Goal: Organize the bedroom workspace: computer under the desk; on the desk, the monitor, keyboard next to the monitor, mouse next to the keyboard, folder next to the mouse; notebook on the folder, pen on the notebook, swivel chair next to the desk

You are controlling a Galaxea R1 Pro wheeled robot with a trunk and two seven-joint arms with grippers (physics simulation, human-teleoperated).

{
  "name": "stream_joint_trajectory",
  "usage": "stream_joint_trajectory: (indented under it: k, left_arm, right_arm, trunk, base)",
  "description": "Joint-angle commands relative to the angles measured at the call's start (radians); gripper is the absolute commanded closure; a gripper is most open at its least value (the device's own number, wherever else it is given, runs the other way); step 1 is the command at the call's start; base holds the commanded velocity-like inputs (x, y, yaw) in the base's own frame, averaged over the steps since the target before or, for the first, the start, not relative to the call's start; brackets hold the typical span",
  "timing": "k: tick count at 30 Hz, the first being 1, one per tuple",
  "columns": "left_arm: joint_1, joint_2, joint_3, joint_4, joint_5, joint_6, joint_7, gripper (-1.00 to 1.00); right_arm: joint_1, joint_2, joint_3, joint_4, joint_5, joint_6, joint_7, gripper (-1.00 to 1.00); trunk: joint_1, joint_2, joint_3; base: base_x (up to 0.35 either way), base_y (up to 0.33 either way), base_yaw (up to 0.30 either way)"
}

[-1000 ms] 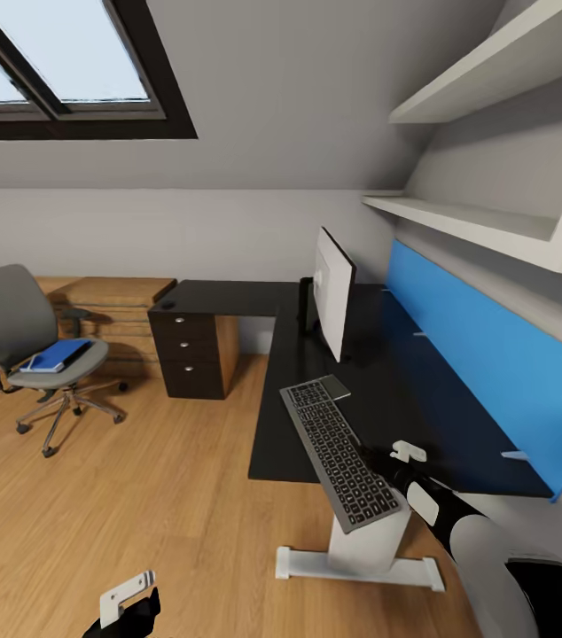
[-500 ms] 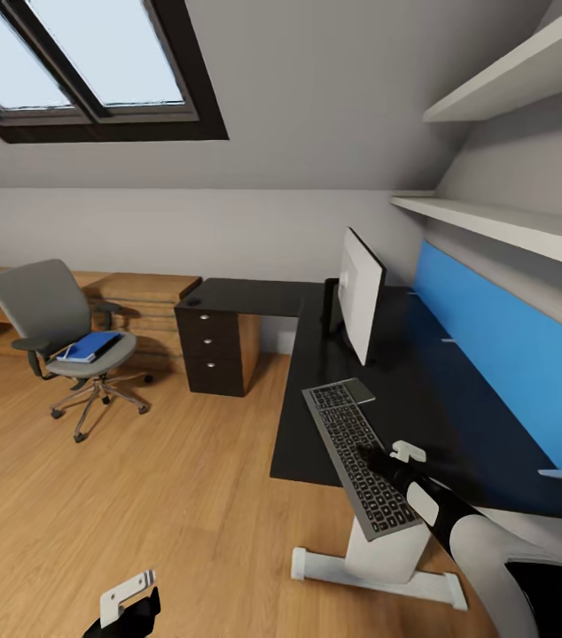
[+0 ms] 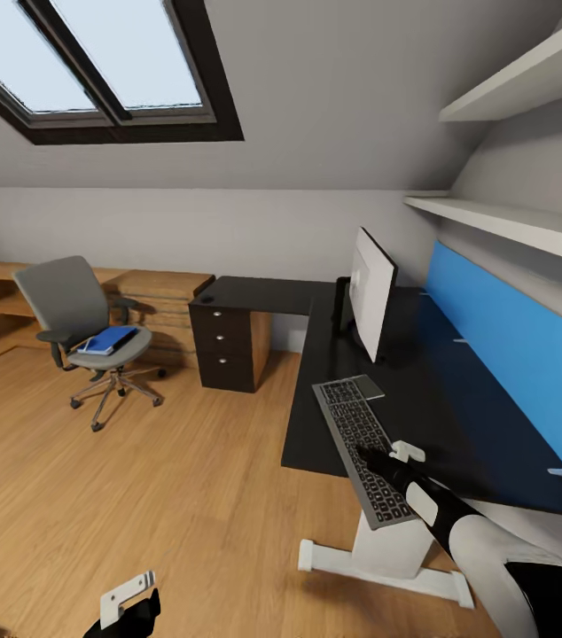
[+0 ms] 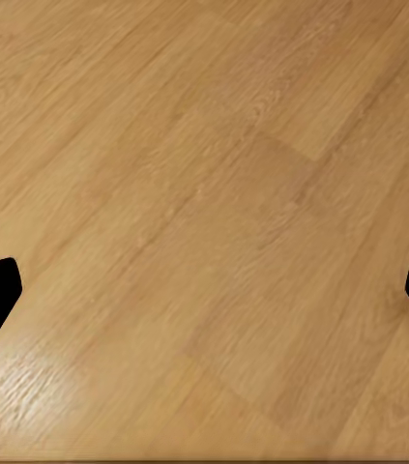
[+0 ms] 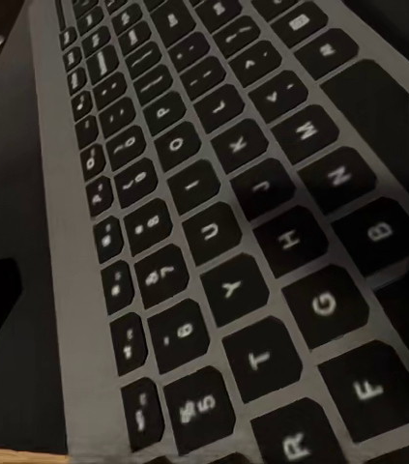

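The black-topped desk (image 3: 423,390) runs along the blue back panel, with the monitor (image 3: 374,292) standing on it. The silver-grey keyboard (image 3: 361,439) (image 5: 214,193) lies slanted on the desk, its near end past the front edge. My right gripper (image 3: 371,458) is open over it there. A small dark mouse (image 3: 206,299) sits on the far wing above the drawers. The grey swivel chair (image 3: 73,306) stands away on the floor with the blue folder (image 3: 109,339) on its seat. My left gripper (image 3: 127,601) (image 4: 204,290) hangs open over bare floor. The computer, notebook and pen are out of view.
A flat grey square (image 3: 365,387) lies at the keyboard's far end. The black drawer unit (image 3: 228,346) holds up the desk's far wing, a white pedestal leg (image 3: 378,554) its near end. Low wooden shelving (image 3: 152,292) lines the back wall. White wall shelves (image 3: 511,221) hang above the desk.
The whole picture has shifted right, so the camera has turned left. More of the skylight and shelving shows. Both arms keep their places, and the right gripper stays over the keyboard.
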Motion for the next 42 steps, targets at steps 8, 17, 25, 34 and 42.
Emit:
stream_joint_trajectory:
  k: [8,17,25,34,42]
  left_arm:
    - [0.000,0.001,-0.005,-0.002,0.006,0.004,0.011,-1.00]
    - [0.000,0.001,-0.006,-0.001,0.006,0.004,0.013,-1.00]
    - [0.000,0.001,-0.006,-0.001,0.006,0.004,0.014,-1.00]
    - [-0.001,0.001,-0.006,0.000,0.006,0.004,0.015,-1.00]
    - [-0.001,0.001,-0.008,0.025,0.005,0.004,0.015,-1.00]
  right_arm:
    - [-0.001,0.000,-0.004,0.001,-0.002,-0.003,0.005,-1.00]
    - [-0.001,0.000,-0.003,0.001,-0.001,-0.003,0.006,-1.00]
    - [-0.001,0.000,-0.003,0.001,-0.001,-0.003,0.006,-1.00]
    - [-0.001,0.001,-0.003,0.000,-0.001,-0.003,0.006,-1.00]
    - [-0.001,0.001,-0.003,0.000,-0.001,-0.004,0.006,-1.00]
  trunk:
    - [0.000,-0.001,-0.001]
    - [0.000,-0.001,-0.001]
    - [0.000,-0.001,-0.001]
    - [0.000,-0.001,-0.001]
    - [0.000,-0.001,-0.001]
  base:
    - [-0.038,0.000,0.003]
    - [-0.135,0.000,0.000]
    - [-0.009,0.000,0.000]
    - [-0.001,0.000,0.022]
    - [0.000,0.000,0.015]
